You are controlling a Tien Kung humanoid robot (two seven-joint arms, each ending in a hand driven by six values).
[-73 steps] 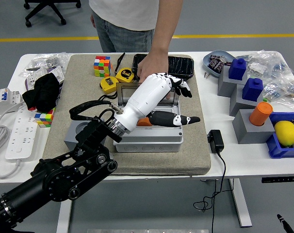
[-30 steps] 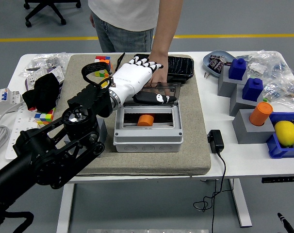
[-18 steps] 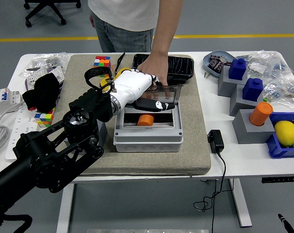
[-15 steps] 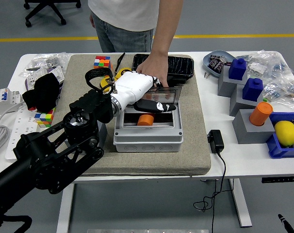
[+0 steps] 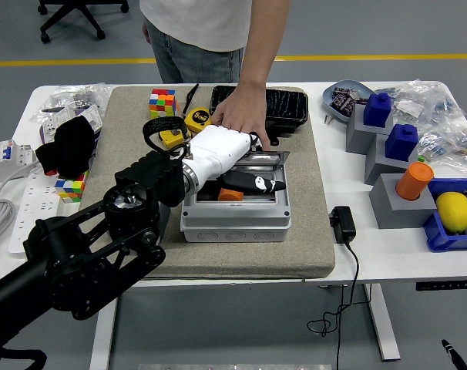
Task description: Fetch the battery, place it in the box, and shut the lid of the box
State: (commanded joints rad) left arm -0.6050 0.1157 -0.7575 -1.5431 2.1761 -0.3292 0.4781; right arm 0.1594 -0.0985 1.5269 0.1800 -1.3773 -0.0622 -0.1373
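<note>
A grey box (image 5: 233, 227) stands on the beige mat (image 5: 295, 239) in the middle of the table. An orange battery (image 5: 230, 195) lies inside it, half hidden. The clear lid (image 5: 270, 159) is still raised steeply, hinged at the back. My white left hand (image 5: 253, 163) lies over the lid, fingers curled on its top and the black thumb (image 5: 257, 183) under its front edge. Just behind the box, a person's hand (image 5: 237, 116) rests on the mat, touching my fingers.
Behind the box are a black tray (image 5: 286, 104), two yellow tape measures (image 5: 196, 119) and a Rubik's cube (image 5: 162, 102). A black adapter (image 5: 342, 223) lies right of the mat. Grey and blue blocks (image 5: 388, 146), an orange cylinder (image 5: 414, 180) and a lemon (image 5: 454, 210) stand at the right; a power strip (image 5: 25, 208) at the left.
My left hand left the battery in the box, moved to the upright lid, curled over it and has begun to swing it down toward the box. The person's hand stayed behind the box.
</note>
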